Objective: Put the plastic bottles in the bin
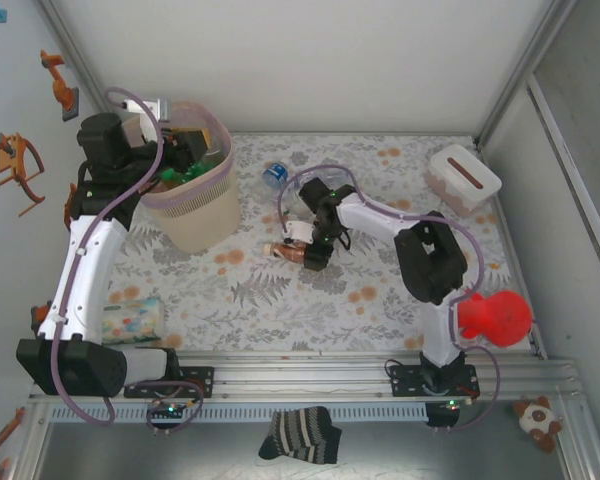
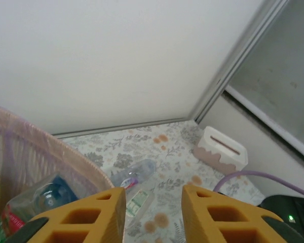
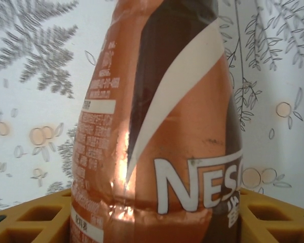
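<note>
Right pincer (image 1: 306, 256) closing on one brown bottle (image 3: 167, 101), several clear bottles (image 1: 273, 175), one bin (image 1: 205, 218)

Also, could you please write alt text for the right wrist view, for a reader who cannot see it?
A copper-brown plastic bottle with a glossy label, seen close up with the white letters NES, sits between the two yellow fingers of the right pincer. Behind it lies a white tablecloth printed with grey leaves and orange flowers.
</note>
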`<state>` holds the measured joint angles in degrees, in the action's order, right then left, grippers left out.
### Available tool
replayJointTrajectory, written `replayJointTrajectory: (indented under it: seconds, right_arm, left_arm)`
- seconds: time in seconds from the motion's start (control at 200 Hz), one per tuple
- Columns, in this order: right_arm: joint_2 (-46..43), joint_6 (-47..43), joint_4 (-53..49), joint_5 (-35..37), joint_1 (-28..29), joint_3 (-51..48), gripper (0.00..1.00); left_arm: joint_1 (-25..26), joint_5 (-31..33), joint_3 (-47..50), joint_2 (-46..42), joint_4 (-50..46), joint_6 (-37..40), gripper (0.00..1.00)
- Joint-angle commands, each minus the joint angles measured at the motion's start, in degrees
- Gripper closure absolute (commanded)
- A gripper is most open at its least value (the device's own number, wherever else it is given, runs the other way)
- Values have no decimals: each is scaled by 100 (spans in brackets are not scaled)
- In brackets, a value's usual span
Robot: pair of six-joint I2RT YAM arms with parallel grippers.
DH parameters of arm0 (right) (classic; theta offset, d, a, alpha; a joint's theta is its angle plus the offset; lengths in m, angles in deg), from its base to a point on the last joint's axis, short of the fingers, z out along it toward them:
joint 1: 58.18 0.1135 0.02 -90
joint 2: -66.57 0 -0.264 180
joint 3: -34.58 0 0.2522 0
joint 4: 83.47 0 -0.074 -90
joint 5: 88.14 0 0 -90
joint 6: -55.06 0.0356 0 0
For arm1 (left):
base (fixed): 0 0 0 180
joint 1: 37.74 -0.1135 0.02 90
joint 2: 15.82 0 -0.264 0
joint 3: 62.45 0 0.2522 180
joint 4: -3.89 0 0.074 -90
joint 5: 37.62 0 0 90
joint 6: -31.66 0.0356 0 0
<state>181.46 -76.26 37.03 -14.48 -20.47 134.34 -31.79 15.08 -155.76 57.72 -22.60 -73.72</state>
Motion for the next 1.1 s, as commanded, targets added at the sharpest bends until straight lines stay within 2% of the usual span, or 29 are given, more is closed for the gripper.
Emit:
replayJointTrajectory:
  seconds: [0.0, 0.205, 0.446, 0.666, 0.886, 1.097]
  right_arm:
    - [-741, 417, 155, -375, -102, -259, 45]
    - [-1962, 1428, 1218, -775, -390, -831, 48]
    - [-2840, 2532, 2500, -734, -454, -775, 52]
    - [-3307, 3240, 3610, -524, -451, -709, 54]
    - [-3684, 3678, 4467, -256, -450, -764, 55]
    - [-3807, 3957, 4940, -628, -449, -751, 55]
  left_arm:
    - [-16, -128, 37, 38, 748, -890, 60]
    - [177, -477, -258, 430, 1070, -1420, 48]
    - [870, -855, -604, 675, 1140, -992, 33]
    - [1233, -1172, -567, 723, 1638, -1031, 22]
    - [1567, -1418, -488, 797, 1952, -976, 17]
    - [1961, -1576, -526, 1001, 2213, -1007, 16]
